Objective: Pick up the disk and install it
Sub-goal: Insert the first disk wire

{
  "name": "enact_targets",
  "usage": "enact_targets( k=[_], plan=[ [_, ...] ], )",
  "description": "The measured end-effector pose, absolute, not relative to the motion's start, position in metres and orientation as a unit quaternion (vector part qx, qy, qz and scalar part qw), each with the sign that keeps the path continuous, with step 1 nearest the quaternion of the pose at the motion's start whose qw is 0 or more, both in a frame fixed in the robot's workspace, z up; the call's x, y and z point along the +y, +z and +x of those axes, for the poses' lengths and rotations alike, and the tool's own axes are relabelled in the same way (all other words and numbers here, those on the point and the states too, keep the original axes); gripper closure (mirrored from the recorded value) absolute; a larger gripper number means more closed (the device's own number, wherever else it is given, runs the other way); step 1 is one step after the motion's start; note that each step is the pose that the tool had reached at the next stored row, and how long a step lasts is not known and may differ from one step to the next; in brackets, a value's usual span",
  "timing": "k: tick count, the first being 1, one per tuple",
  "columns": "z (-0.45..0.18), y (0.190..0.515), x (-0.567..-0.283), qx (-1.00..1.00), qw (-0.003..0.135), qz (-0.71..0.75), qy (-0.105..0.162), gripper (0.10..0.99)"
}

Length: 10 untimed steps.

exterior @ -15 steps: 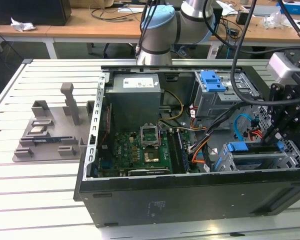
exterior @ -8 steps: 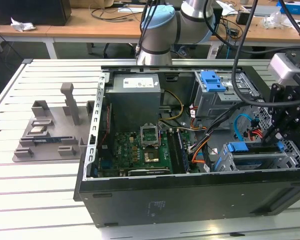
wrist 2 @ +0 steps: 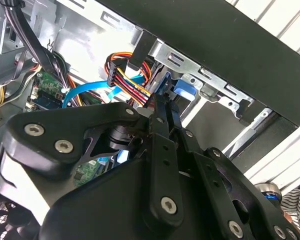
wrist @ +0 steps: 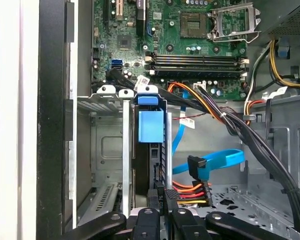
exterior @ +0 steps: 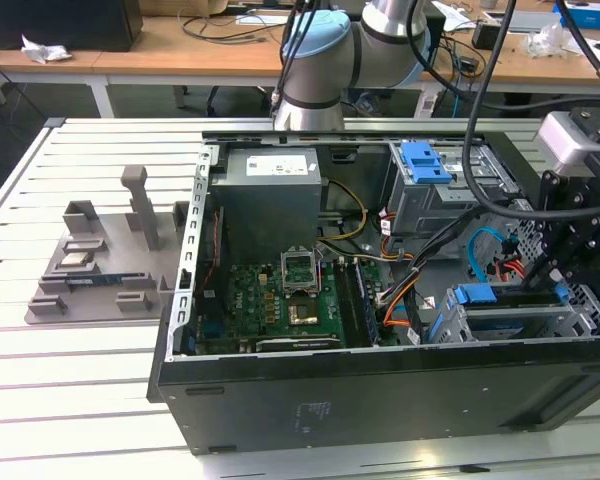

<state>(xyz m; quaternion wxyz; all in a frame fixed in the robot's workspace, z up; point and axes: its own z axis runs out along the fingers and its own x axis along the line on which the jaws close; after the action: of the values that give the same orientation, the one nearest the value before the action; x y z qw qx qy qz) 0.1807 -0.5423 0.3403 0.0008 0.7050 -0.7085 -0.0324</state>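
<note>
I see the disk (wrist: 151,150) standing on edge in the drive cage (wrist: 107,150), directly ahead of the jaws, its long axis running straight away from them into the bay. Its blue frame tab (wrist: 151,126) faces me in the first wrist view, with the blue latch just beyond. The gripper (wrist: 160,210) sits at the disk's near end; its fingers (wrist 2: 162,125) look drawn in tight on that edge, so I judge them clenched on the disk, though the contact itself is hidden by the linkage. Beside the jaws hangs the blue SATA cable (wrist: 210,162), with the orange and red power wires (wrist: 190,192) close by. In the exterior view the gripper is mostly cut off at the exterior view's right, over the cage (exterior: 500,315). Beyond lies the motherboard (wrist: 190,45).
</note>
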Motion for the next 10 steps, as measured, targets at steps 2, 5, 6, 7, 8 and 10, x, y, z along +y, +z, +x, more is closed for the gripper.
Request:
enact_targets(
  k=[2, 5, 6, 7, 8, 10],
  plan=[
    [0.1806, 0.3391, -0.5423, -0.708, 0.001, 0.705, -0.032, 0.922],
    [0.1802, 0.3371, -0.5424, -0.708, 0.001, 0.705, -0.032, 0.922],
    [0.1801, 0.3363, -0.5424, -0.708, 0.001, 0.705, -0.032, 0.922],
    [0.18, 0.3354, -0.5424, -0.708, 0.001, 0.705, -0.032, 0.922],
    [0.1798, 0.3338, -0.5424, -0.708, 0.001, 0.705, -0.032, 0.922],
    [0.1797, 0.3323, -0.5424, -0.708, 0.001, 0.705, -0.032, 0.922]
  ],
)
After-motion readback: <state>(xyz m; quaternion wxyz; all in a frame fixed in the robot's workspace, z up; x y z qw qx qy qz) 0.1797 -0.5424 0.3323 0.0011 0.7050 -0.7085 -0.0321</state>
